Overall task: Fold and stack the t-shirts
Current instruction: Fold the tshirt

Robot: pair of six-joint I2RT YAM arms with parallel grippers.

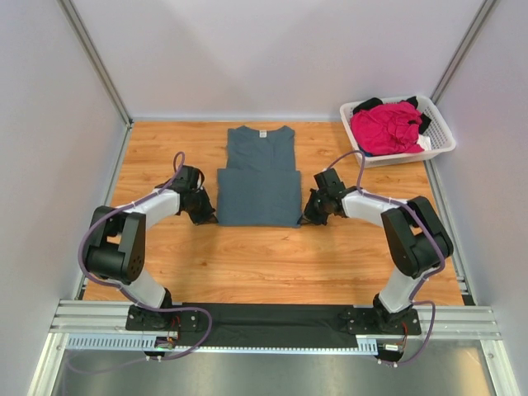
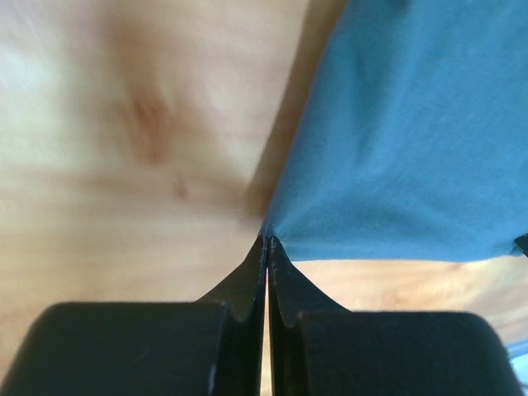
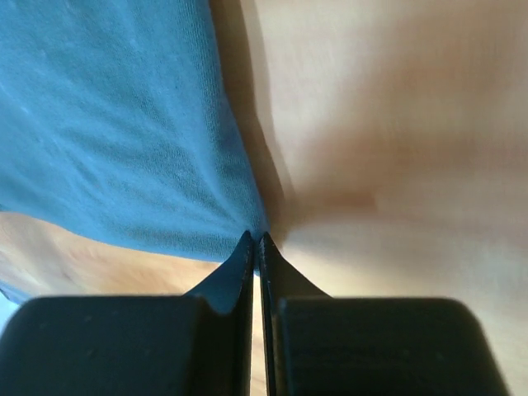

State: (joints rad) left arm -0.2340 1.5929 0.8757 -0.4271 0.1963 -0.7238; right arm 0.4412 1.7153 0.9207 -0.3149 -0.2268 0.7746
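A slate blue-grey t-shirt [image 1: 259, 177] lies on the table, its lower half folded up over the body, the neck label at the far end. My left gripper [image 1: 206, 216] is shut on the near left corner of the shirt [image 2: 396, 140]; the fingertips [image 2: 260, 252] pinch the cloth. My right gripper [image 1: 310, 216] is shut on the near right corner of the shirt [image 3: 115, 132], the cloth pinched at its fingertips [image 3: 247, 247]. A magenta-pink t-shirt [image 1: 386, 126] and a black one [image 1: 368, 105] lie in the basket.
A white slatted plastic basket [image 1: 441, 142] stands at the far right corner of the wooden table [image 1: 264, 264]. Grey walls and metal posts enclose the table on three sides. A black strip [image 1: 264, 313] runs between the arm bases.
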